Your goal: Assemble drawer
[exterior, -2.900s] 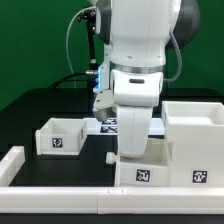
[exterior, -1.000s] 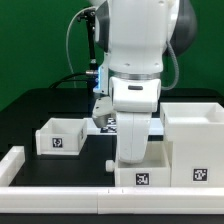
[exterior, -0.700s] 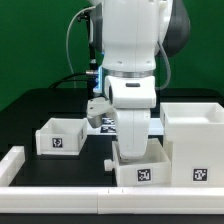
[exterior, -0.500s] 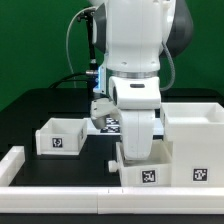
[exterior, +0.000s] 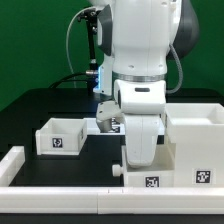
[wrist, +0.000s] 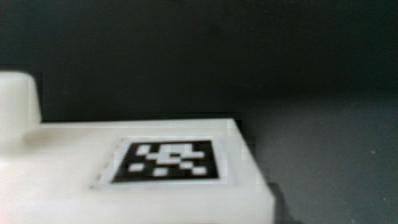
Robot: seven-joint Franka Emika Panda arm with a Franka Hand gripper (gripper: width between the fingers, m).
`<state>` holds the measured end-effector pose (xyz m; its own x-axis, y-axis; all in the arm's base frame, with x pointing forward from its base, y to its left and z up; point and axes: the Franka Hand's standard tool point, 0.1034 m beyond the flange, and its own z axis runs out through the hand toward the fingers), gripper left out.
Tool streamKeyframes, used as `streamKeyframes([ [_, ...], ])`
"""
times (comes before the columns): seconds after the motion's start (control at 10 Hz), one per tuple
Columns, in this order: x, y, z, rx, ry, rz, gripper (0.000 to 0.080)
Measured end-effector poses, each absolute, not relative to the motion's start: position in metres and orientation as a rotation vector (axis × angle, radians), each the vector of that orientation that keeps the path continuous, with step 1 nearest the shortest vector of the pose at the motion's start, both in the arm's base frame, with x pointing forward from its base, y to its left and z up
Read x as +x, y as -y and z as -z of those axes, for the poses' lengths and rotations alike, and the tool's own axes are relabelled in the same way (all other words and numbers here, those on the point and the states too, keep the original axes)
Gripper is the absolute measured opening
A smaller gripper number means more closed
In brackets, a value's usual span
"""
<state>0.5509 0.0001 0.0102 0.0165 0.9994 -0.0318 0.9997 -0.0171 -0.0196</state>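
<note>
My gripper (exterior: pixel 141 160) reaches down into a small open-topped white tray (exterior: pixel 150 180) at the front centre. It is shut on the tray's wall, and the fingertips are hidden behind the white hand. The tray is held close against the left side of the tall white housing (exterior: pixel 196 140) and shows one tag on its front. In the wrist view the tray's tagged white face (wrist: pixel 169 162) fills the lower left of the frame, blurred, and the jaws do not show. A second small tray (exterior: pixel 59 136) stands on the table at the exterior view's left.
A long low white border rail (exterior: pixel 60 176) runs along the front, and another rail (exterior: pixel 10 160) stands at the exterior view's left. The marker board (exterior: pixel 103 126) lies behind the arm. The table top is black (exterior: pixel 40 105).
The arm has carried the centre tray toward the exterior view's right and lower in the picture. The tray tilted on the way and now sits against the housing. The left tray has not moved.
</note>
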Motion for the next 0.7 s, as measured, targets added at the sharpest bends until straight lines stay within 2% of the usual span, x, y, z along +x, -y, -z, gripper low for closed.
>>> streamKeyframes([
  [0.7,0.5501,-0.0081,-0.0111,2.286,-2.138,0.056,0.0038],
])
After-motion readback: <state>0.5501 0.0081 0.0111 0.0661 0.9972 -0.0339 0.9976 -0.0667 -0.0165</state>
